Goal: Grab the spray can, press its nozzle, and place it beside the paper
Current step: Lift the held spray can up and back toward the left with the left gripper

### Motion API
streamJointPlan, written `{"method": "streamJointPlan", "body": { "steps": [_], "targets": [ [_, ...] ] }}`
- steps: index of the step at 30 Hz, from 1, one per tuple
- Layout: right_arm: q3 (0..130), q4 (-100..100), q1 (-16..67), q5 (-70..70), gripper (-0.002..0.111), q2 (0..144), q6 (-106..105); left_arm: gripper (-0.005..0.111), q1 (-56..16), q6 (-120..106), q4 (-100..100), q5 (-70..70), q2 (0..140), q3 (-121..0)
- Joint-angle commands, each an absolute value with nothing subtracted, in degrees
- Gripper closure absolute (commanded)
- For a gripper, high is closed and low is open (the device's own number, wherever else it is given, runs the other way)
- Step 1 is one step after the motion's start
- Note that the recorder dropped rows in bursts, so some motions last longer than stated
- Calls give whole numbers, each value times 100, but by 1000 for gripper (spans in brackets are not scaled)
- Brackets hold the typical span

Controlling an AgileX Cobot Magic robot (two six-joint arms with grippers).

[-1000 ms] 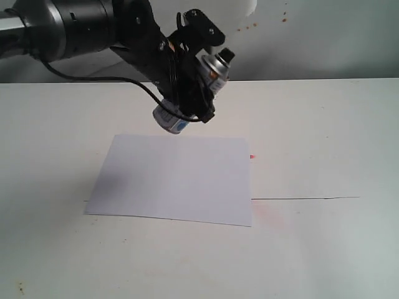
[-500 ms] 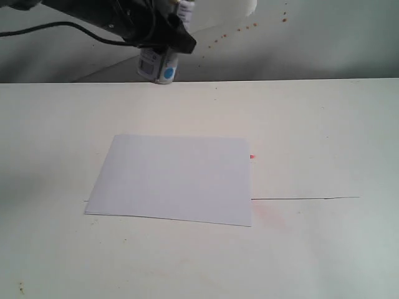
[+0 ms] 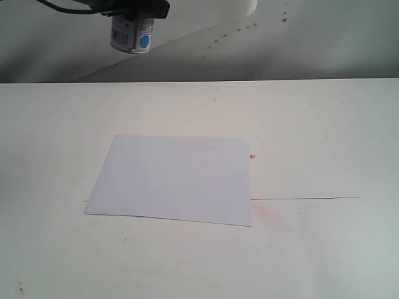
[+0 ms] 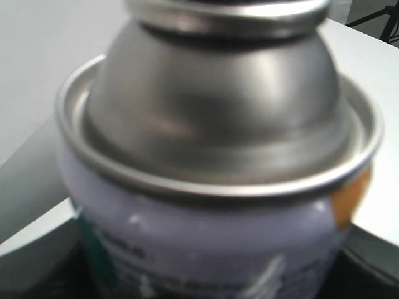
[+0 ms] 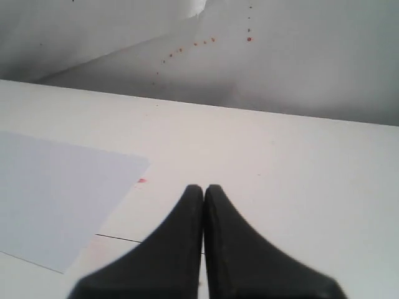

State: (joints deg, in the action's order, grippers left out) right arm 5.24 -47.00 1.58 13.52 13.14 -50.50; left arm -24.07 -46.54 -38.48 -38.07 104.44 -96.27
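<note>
The paper (image 3: 174,179) lies on the table (image 3: 312,124), the spray can (image 3: 131,34) aloft beyond.

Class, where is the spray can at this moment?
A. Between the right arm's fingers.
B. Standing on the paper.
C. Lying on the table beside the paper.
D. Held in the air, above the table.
D: the spray can hangs high in the exterior view, clear of the paper lying flat on the table.

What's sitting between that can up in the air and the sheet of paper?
Nothing: in the exterior view only bare table lies between the can and the paper.
</note>
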Motion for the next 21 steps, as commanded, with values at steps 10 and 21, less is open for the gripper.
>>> {"method": "streamJointPlan", "body": {
  "steps": [10, 21],
  "targets": [
    [503, -5214, 126, 1223, 108, 1293, -4752, 107, -2400, -4719, -4306, -3761, 10323, -9652],
    [503, -5214, 126, 1223, 108, 1293, -4752, 107, -2400, -4698, -4618, -3561, 10323, -9652]
  ]
}}
